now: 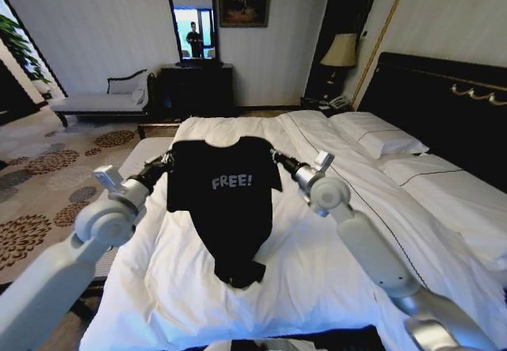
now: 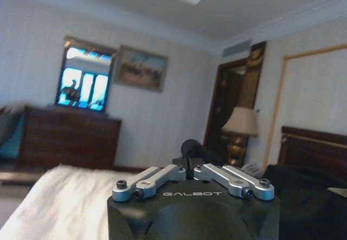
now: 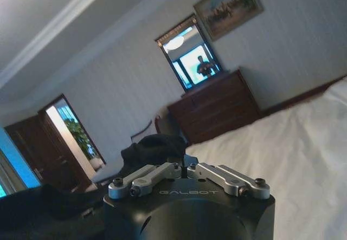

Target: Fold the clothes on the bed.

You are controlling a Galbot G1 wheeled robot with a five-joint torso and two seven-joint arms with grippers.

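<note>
Both arms reach forward from the near edge of the head view, grey and thick close to the camera, and each ends at a shoulder of the black T-shirt point(image 1: 226, 200). The left gripper point(image 1: 168, 158) has its fingers pinched on the shirt's left shoulder, and the right gripper point(image 1: 275, 155) has its fingers pinched on the right shoulder, so the shirt hangs spread between them with the white "FREE!" lettering facing the camera. Its upper part is lifted clear of the bed point(image 1: 317, 256), while the lower hem is bunched and touches the white duvet near the foot end. In the left wrist view the left gripper's fingers point(image 2: 191, 152) are pressed together around a dark fold of cloth, with more black fabric off to one side. In the right wrist view the right gripper's fingers point(image 3: 179, 161) are likewise pressed together, with a bundle of the black T-shirt point(image 3: 152, 148) just past them. White pillows point(image 1: 380, 139) lie against the dark headboard point(image 1: 444, 105) on the right of the bed. Beyond the bed stand a dark dresser point(image 1: 196, 89) with a mirror point(image 1: 192, 22), a lamp point(image 1: 341, 51) and a grey chaise point(image 1: 99, 101).
</note>
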